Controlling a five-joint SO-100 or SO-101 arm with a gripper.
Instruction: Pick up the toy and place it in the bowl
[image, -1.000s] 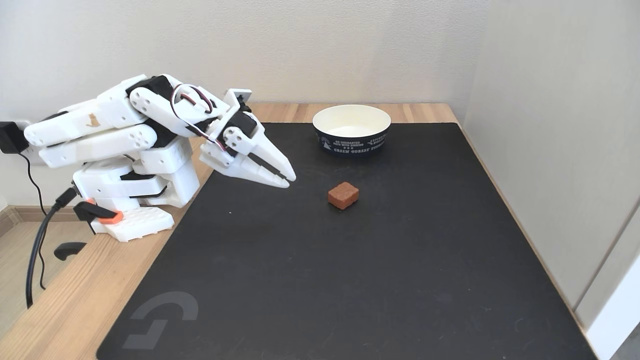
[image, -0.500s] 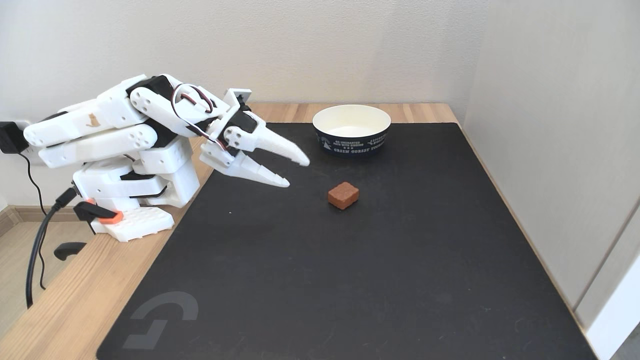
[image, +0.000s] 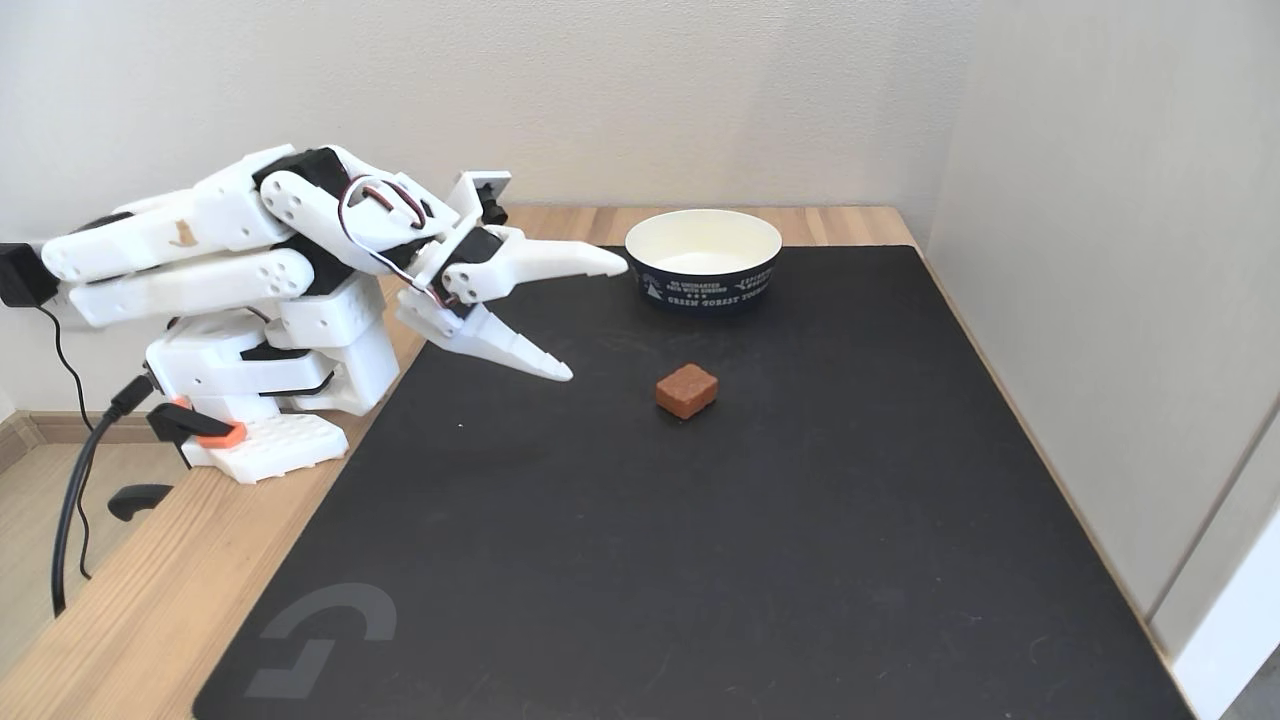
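Here, in the fixed view, the white gripper (image: 597, 318) hangs at the left above the black mat (image: 700, 560), its jaws spread wide and holding nothing. Just right of its lower fingertip the toy (image: 687, 390) lies flat on the mat, apart from it. Further right and behind stands the bowl (image: 703, 260).

I am spreading my gripper (image: 598, 320) at the left centre of the frame: pressed together a second ago, my fingers are now gaping wide, the upper finger (image: 570, 259) swinging up toward level
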